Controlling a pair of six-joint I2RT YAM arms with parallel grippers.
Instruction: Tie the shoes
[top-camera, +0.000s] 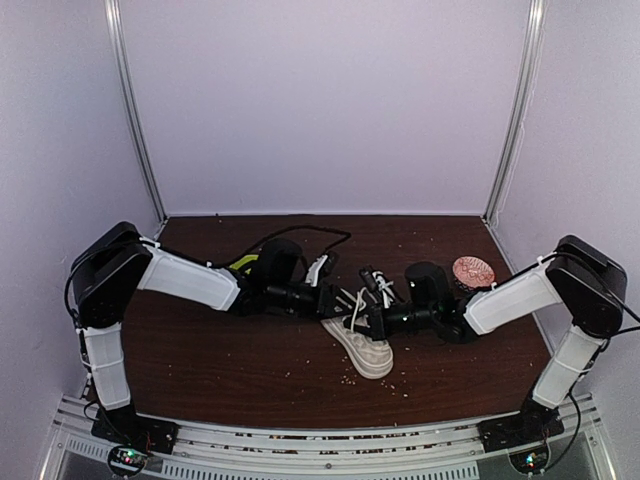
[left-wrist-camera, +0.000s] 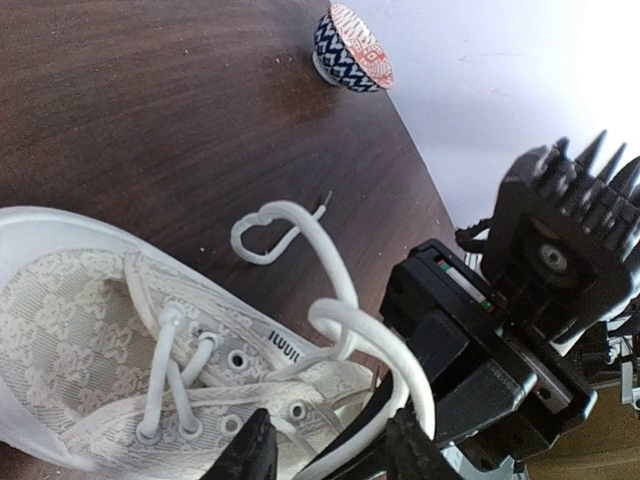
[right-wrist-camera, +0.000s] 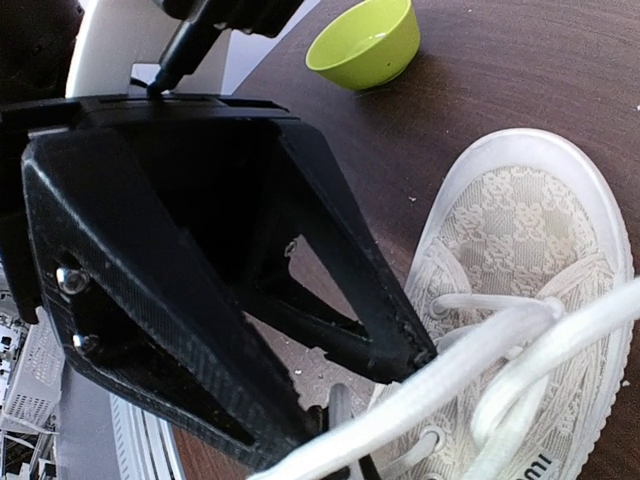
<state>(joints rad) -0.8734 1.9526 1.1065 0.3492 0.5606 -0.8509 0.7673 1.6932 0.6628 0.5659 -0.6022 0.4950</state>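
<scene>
The sneaker (top-camera: 362, 348) lies on the dark wooden tabletop (top-camera: 230, 350), about midway between the two arms and toward the near edge, its toe pointing away from the near edge. It is off-white, with a patterned fabric upper and a thick white sole. Its white laces (left-wrist-camera: 330, 270) are loose. One end curls on the wood beside the shoe, and another strand rises in a loop above the eyelets.

The left gripper (left-wrist-camera: 330, 450) hangs just over the lacing. Its jaws are spread, and the looped strand passes down between them. The right gripper (right-wrist-camera: 360, 400) faces it from the other side, close above the shoe, with its jaws pressed together. A taut strand of lace runs out from right at their tips, but I cannot tell whether it is pinched.

A patterned bowl (left-wrist-camera: 352, 50) stands well apart near the far right of the tabletop. A green bowl (right-wrist-camera: 368, 45) stands on the left side, beyond the left arm.
</scene>
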